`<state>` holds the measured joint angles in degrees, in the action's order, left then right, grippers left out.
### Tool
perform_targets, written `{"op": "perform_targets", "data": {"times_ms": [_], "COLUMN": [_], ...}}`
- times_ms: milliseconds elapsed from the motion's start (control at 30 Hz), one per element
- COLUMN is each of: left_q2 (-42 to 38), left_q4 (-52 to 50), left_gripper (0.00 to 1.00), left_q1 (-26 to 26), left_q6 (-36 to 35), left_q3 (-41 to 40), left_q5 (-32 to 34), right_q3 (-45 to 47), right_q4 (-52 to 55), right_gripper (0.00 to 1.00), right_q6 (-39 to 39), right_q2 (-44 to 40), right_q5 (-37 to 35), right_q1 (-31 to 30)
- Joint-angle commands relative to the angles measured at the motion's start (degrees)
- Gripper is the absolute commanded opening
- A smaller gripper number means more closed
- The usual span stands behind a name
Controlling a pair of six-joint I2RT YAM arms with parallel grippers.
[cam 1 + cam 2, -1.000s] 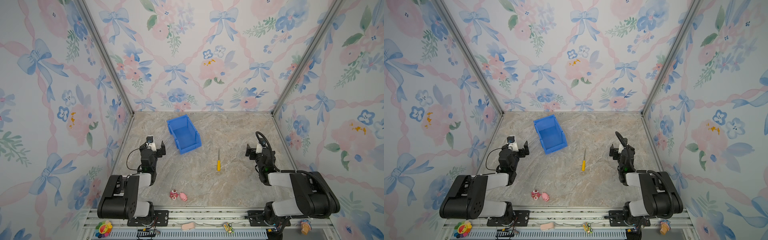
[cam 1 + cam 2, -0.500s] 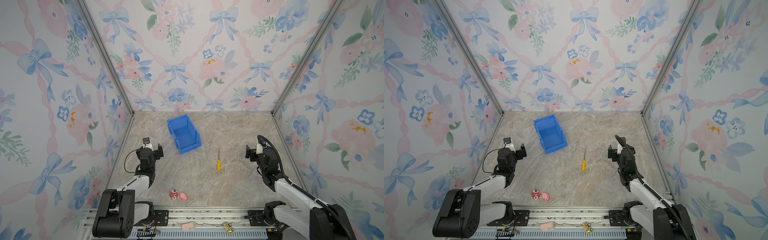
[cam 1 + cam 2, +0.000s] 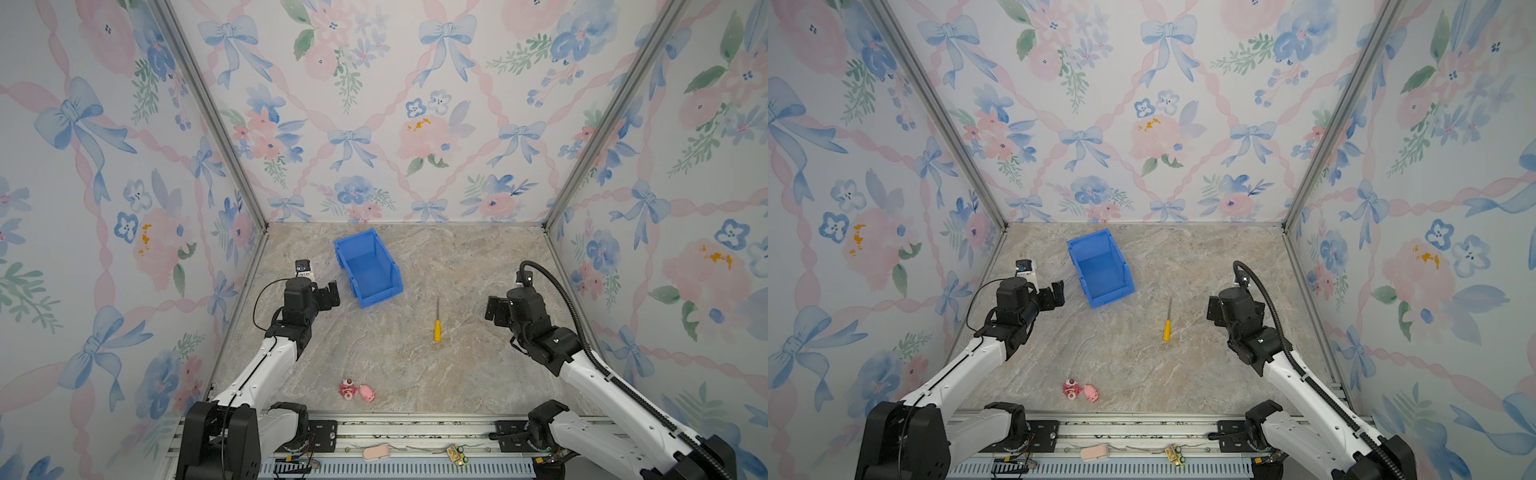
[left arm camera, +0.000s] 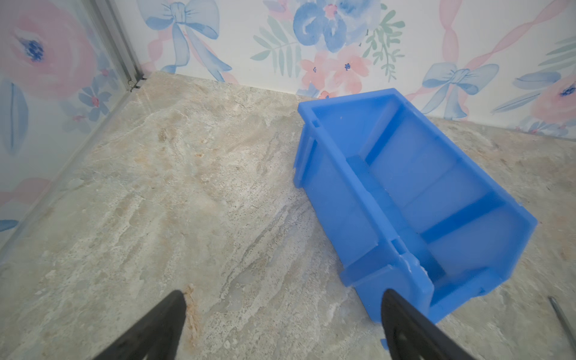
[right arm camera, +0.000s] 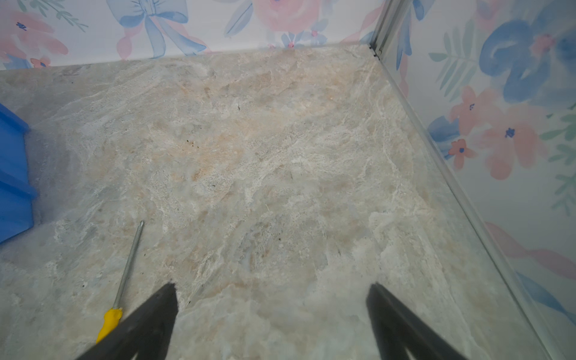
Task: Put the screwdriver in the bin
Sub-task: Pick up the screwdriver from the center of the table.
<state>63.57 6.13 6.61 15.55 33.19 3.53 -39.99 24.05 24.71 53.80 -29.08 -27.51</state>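
Top views, both. Near edge of the table (image 3: 395, 365), a little left of centre: two small pink toys (image 3: 356, 391) side by side, clear of both arms.

Mid-table, right of centre: screwdriver (image 3: 436, 322) lying flat on the surface. Its yellow handle is toward the near edge and its shaft points at the far edge. It is outside the bin (image 3: 379, 300) and apart from it, to the right of the bin's near right corner.

Right gripper (image 3: 496, 309): right of the screwdriver, near it, not touching. In the right wrist view the claw is spread wide with only bare surface between the fingers (image 5: 149, 321). The handle end passes behind one finger in that view.

Left gripper (image 3: 328, 296): toward the left edge, just beside the bin's near left corner. In the left wrist view the claw is spread wide, pinching nothing. One finger overlaps the bin's low front corner there. They do not touch.

The bin is upright, left of centre, close to the far edge and skewed to the table's edges. Its low sloped front faces the near edge.
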Motion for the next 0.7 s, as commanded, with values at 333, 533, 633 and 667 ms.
{"op": "perform_targets", "data": {"times_ms": [333,533,633,667], "left_q2": [1.38,3.19,2.96,2.59], "left_q4": [-12.44,-14.73,-14.79,-15.01], "left_gripper": [0.98,0.98,0.98,0.98], "left_q1": [2.05,2.60,2.84,2.97], "left_q6": [8.10,6.33,6.42,6.42], "left_q3": [2.14,2.87,1.80,1.71], "left_q5": [-13.27,-19.48,-20.79,-20.76], "right_q3": [-11.45,-13.46,-13.98,-13.78], "right_q4": [20.93,18.17,15.87,14.50], "right_gripper": [0.97,0.97,0.97,0.97], "right_q6": [19.45,21.35,20.91,20.53], "right_q2": [15.03,23.81,26.86,27.57], "right_q5": [-0.96,-0.11,1.64,2.81], "right_q1": [-16.27,-22.20,-23.46,-23.55]}}
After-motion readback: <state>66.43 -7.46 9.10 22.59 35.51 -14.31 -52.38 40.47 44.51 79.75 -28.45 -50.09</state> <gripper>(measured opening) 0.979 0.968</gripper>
